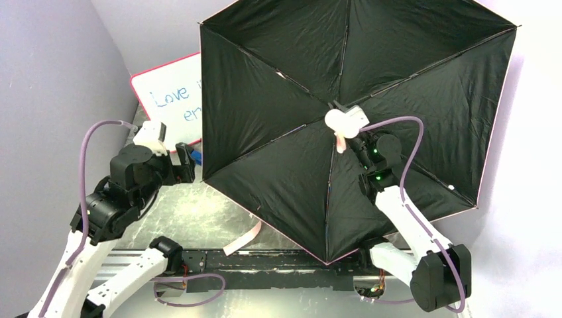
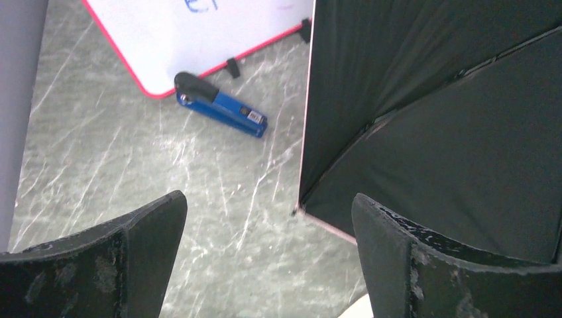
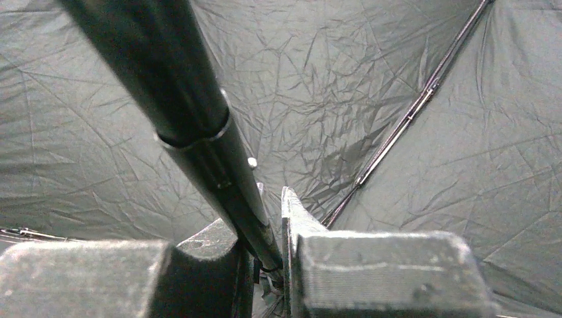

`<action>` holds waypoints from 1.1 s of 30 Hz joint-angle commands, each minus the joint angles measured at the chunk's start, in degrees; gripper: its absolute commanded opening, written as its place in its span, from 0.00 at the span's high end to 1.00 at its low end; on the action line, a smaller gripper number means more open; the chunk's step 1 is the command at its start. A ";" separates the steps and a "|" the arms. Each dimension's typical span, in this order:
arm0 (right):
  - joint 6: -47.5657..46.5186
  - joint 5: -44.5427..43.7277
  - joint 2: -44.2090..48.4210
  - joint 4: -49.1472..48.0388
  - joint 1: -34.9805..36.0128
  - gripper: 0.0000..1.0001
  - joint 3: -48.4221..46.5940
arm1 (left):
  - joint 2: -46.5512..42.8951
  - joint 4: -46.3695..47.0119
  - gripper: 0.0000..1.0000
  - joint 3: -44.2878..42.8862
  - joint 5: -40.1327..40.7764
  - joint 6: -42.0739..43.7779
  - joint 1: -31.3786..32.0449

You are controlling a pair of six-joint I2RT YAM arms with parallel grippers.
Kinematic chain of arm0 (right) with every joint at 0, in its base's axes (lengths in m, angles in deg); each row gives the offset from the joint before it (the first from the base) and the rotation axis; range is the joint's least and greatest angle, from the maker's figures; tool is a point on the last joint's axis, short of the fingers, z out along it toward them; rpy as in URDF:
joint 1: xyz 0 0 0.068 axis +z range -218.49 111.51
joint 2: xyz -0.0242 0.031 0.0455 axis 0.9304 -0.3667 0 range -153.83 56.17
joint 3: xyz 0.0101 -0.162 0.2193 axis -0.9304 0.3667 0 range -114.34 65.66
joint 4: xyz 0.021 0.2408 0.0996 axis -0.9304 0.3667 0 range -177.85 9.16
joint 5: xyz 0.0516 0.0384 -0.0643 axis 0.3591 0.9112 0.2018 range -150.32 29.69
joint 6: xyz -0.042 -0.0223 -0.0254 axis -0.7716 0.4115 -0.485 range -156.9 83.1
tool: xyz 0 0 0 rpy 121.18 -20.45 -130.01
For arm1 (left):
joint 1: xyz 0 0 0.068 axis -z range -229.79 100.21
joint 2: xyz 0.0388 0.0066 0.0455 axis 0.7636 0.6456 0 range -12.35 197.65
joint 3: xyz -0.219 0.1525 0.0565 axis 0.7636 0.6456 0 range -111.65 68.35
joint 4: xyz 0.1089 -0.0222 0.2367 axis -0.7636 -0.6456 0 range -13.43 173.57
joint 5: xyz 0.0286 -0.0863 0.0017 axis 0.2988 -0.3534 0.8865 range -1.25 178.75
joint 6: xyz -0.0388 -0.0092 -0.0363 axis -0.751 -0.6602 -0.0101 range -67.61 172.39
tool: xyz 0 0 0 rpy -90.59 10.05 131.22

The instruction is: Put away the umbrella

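The umbrella (image 1: 278,99) lies fully open, its black inside facing the top camera, thin ribs spread and a pale pink rim at the edges. Its cream handle (image 1: 344,120) with loop sticks up at the centre. My right gripper (image 1: 358,142) is just below the handle, shut on the black shaft (image 3: 199,126), which runs between its fingers (image 3: 291,212) in the right wrist view. My left gripper (image 1: 189,159) is open and empty, left of the canopy edge (image 2: 311,212). A pink strap (image 1: 242,237) lies on the table under the canopy's near edge.
A pink-framed whiteboard (image 1: 169,96) with blue writing leans at the back left, partly behind the canopy. A blue stapler (image 2: 222,109) lies in front of it. Grey walls stand on the left. A black rail (image 1: 278,262) runs along the near edge.
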 commanded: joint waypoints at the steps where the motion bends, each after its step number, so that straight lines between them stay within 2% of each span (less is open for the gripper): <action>1: -7.68 -2.60 -0.60 1.37 0.82 1.00 -2.59 | -2.19 -5.84 0.02 0.08 -0.26 0.14 -0.50; 3: -10.66 -4.13 -0.89 -0.30 1.79 1.00 -2.36 | -4.04 -4.50 0.02 0.88 -2.68 1.86 -0.50; 6: -16.09 -3.93 -1.20 -0.14 3.43 1.00 -3.51 | -5.26 -1.26 0.09 0.46 -8.78 5.55 -0.50; 10: -24.96 -4.25 -0.92 1.67 6.70 1.00 -5.10 | -2.86 0.43 0.08 -3.98 -13.92 6.29 -0.50; 16: -38.55 -6.08 0.29 5.09 11.55 1.00 -7.34 | -0.38 2.52 0.08 -10.83 -19.47 5.94 -0.50; 22: -52.60 -8.37 2.55 10.19 14.93 1.00 -8.91 | -0.70 6.33 0.09 -10.91 -26.26 4.19 -0.50; 27: -60.02 -6.71 4.40 11.69 16.21 1.00 -10.74 | 1.12 7.44 0.09 -13.99 -30.05 4.37 -0.52; 33: -70.48 -7.01 4.07 14.14 20.44 1.00 -11.40 | 2.82 11.66 0.09 -16.34 -39.61 2.91 -0.50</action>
